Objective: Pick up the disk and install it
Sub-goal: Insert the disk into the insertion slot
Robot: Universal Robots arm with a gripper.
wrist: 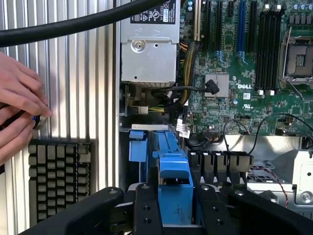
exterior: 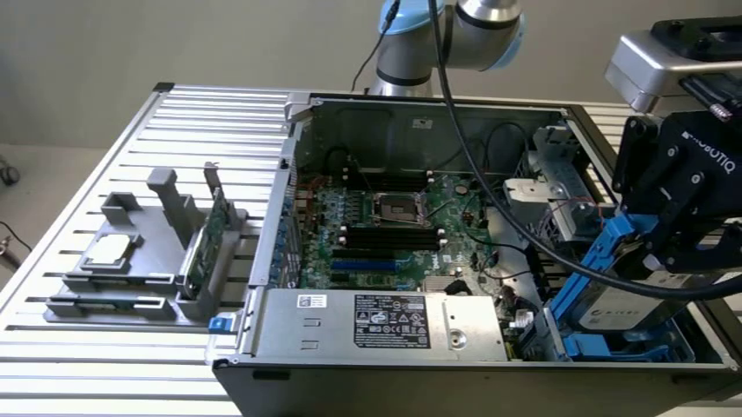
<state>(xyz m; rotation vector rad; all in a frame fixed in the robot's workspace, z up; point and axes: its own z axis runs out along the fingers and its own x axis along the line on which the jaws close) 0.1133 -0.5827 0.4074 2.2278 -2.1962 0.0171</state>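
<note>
Disk (exterior: 614,311) gripped over computer case (exterior: 464,391)
Silver-grey, white-labelled, blue-framed, it hangs tilted between the fingers (wrist: 146,210), which are clamped on its carrier, at the exterior view's right.

Arm (exterior: 461,30) bent over to ext. view's right, pincer (exterior: 672,254) angled down, fingers (wrist: 146,208) partway closed, gripping.

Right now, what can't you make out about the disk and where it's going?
- Exterior view: label on the disk, too small to read and crossed by the black cable.
- Exterior view: slot in the drive bay under the disk, covered by the disk itself.
- Wrist view: the disk's metal body, behind the gripper and cut off by the frame edge.
- Wrist view: what the hand pinches, too small and half off the edge.
</note>
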